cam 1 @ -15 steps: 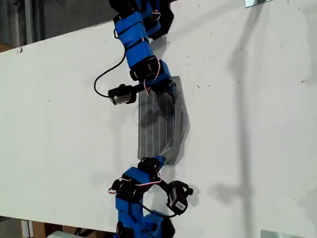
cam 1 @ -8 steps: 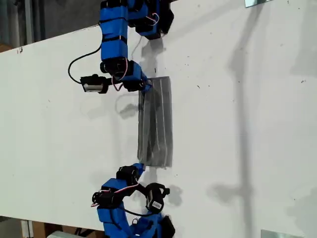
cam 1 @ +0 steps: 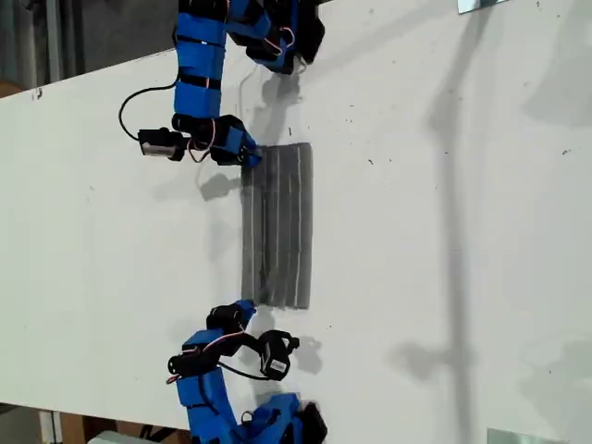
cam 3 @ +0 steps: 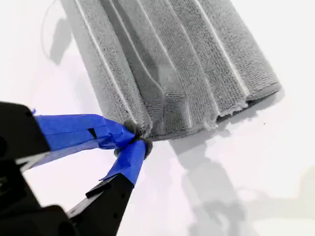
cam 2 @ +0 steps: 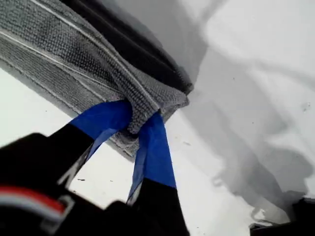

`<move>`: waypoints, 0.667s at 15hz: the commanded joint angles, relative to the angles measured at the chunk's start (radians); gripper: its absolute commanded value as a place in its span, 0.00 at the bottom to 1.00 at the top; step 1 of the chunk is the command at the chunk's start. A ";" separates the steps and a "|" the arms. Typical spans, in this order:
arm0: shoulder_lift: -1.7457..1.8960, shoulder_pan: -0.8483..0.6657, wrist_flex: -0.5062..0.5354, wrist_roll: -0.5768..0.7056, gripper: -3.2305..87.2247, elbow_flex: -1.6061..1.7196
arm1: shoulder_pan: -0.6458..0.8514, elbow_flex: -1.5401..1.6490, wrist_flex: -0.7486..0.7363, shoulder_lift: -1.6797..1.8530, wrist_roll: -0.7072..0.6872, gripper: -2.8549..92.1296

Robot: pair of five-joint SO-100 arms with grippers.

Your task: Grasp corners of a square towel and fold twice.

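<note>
The towel point(cam 1: 277, 227) lies on the white table as a narrow grey pinstriped strip, folded in half. In the exterior view one arm's gripper point(cam 1: 252, 157) pinches its upper left corner and another arm's gripper point(cam 1: 245, 307) pinches its lower left corner. The wrist views do not show which arm is which. My first gripper point(cam 2: 140, 120) is shut on a corner of the towel point(cam 2: 74, 54), whose edge is lifted slightly. My second gripper point(cam 3: 138, 137) is shut on a corner of the layered towel point(cam 3: 182, 64), which lies flat.
The white table point(cam 1: 444, 231) stretches wide toward the exterior view's right. Metal pieces sit at its top right point(cam 1: 481, 5) and bottom right point(cam 1: 523, 437) edges. A dark background shows past the table edge at the exterior view's top left.
Both arms moved toward the exterior view's left, carrying the held corners over. The towel went from a raised, bulging fold to a flat narrow strip.
</note>
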 commanded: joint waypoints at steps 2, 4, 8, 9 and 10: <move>-0.058 -0.014 0.055 0.017 0.03 -0.133 | 0.020 0.052 0.049 0.161 -0.009 0.03; -0.025 0.041 0.063 -0.023 0.03 -0.126 | -0.043 0.127 0.069 0.264 0.038 0.03; 0.005 0.123 0.037 -0.075 0.03 -0.064 | -0.196 0.281 0.043 0.371 0.137 0.03; 0.003 0.123 0.018 -0.080 0.03 -0.051 | -0.215 0.293 0.028 0.362 0.140 0.03; -0.008 0.129 0.015 -0.078 0.03 -0.064 | -0.221 0.293 0.021 0.351 0.135 0.03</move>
